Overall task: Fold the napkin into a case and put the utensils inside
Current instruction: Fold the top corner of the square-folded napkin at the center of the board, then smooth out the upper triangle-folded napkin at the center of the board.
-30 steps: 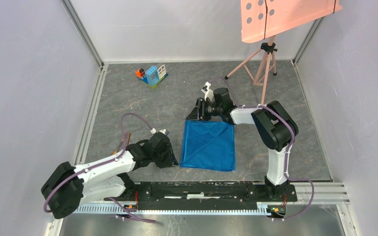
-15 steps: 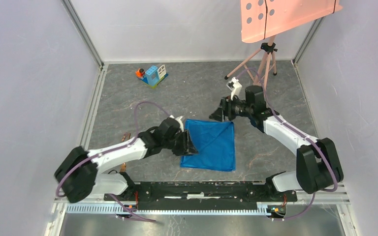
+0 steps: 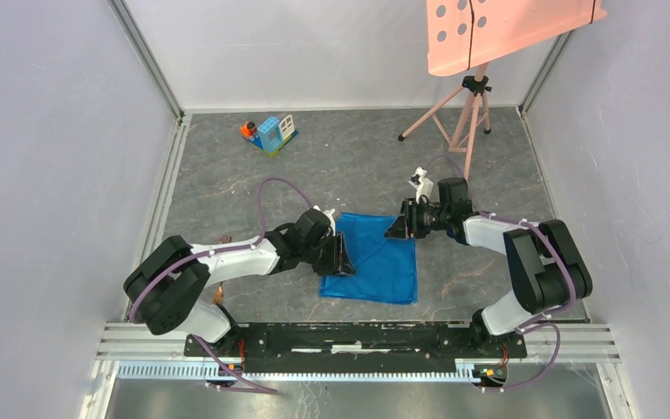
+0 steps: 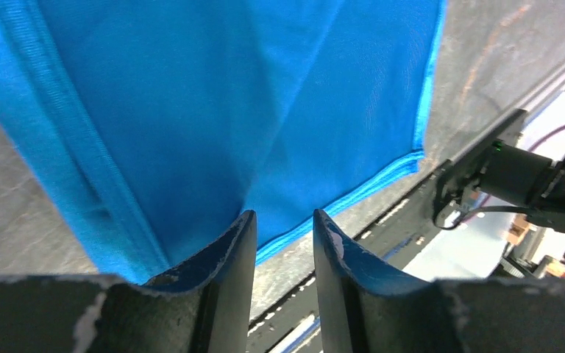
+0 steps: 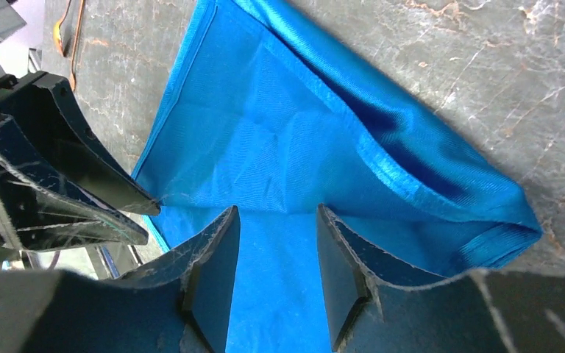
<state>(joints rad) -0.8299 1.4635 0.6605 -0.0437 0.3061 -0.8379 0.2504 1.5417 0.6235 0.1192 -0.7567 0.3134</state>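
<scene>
The bright blue napkin [image 3: 377, 262] lies folded flat as a rough square on the grey table. My left gripper [image 3: 343, 258] is low at its left edge, jaws open, with the cloth [image 4: 265, 95] just past its fingertips [image 4: 244, 224]. My right gripper [image 3: 399, 230] is open over the napkin's far right corner, with blue cloth [image 5: 279, 147] showing between its jaws and a folded hem beside it. A golden-copper utensil [image 5: 68, 33] shows at the top left of the right wrist view. In the top view the utensils [image 3: 224, 240] are mostly hidden behind my left arm.
A small blue-and-white toy block house [image 3: 271, 133] stands at the far left of the table. A pink board on a tripod [image 3: 468, 113] stands at the far right. Grey walls close in both sides, and a black rail [image 3: 358, 336] runs along the near edge.
My left arm has reached right and forward to the napkin's left edge. My right arm has swung out to the right and come down at the napkin's far right corner.
</scene>
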